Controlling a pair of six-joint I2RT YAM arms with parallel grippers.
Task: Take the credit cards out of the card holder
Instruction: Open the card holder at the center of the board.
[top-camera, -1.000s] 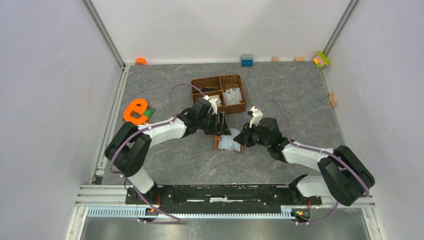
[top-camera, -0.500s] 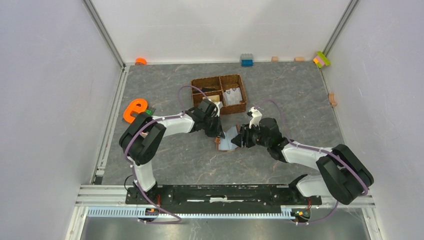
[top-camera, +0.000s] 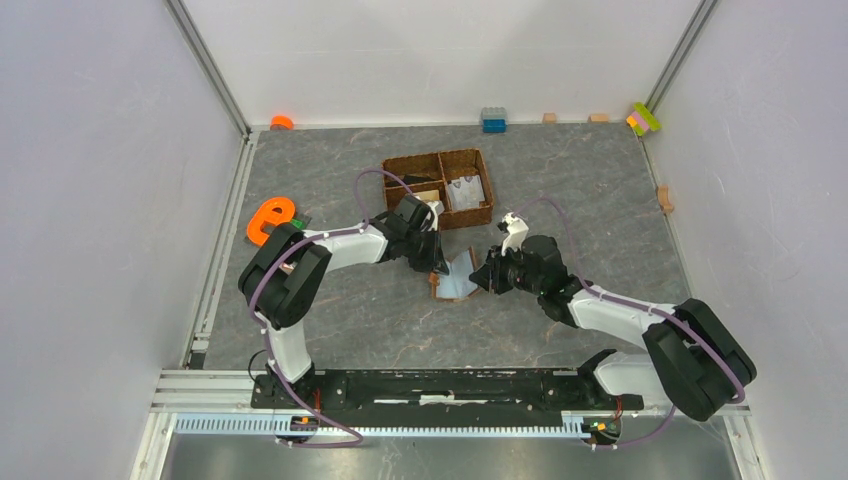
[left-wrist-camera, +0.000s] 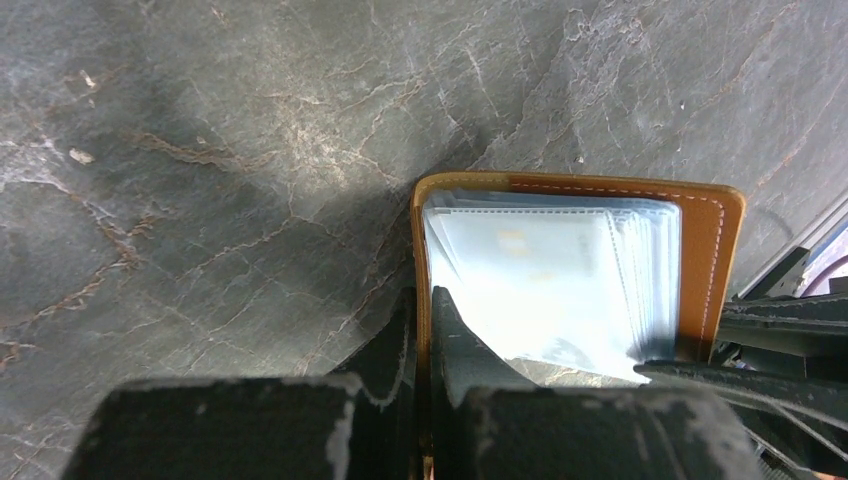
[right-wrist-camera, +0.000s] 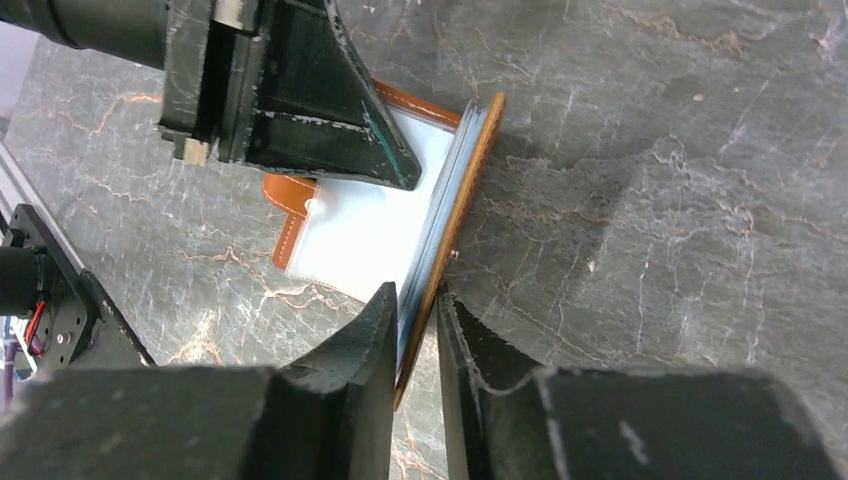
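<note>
The card holder (top-camera: 455, 282), brown outside and pale grey-blue inside, stands half open on the grey floor between both arms. My left gripper (top-camera: 437, 263) is shut on its left cover (left-wrist-camera: 423, 300); the clear pockets (left-wrist-camera: 550, 270) fan out to the right of that cover. My right gripper (right-wrist-camera: 418, 318) is closing on the other cover (right-wrist-camera: 470, 180) together with a stack of pockets. No credit cards can be told apart inside the pockets. Pale card-like pieces (top-camera: 466, 190) lie in the woven basket's right compartment, and a tan one (top-camera: 428, 197) lies in its near left compartment.
The brown woven basket (top-camera: 400, 165) stands just behind the left gripper. An orange letter shape (top-camera: 268, 220) lies at the left. Small blocks sit along the back wall, among them a blue one (top-camera: 493, 120) and an orange one (top-camera: 282, 122). A wooden piece (top-camera: 665, 198) lies at the right.
The left gripper has closed on the left cover and has come down. The right gripper opened a little and is closing again on the other cover. The holder has risen from flat to half open.
</note>
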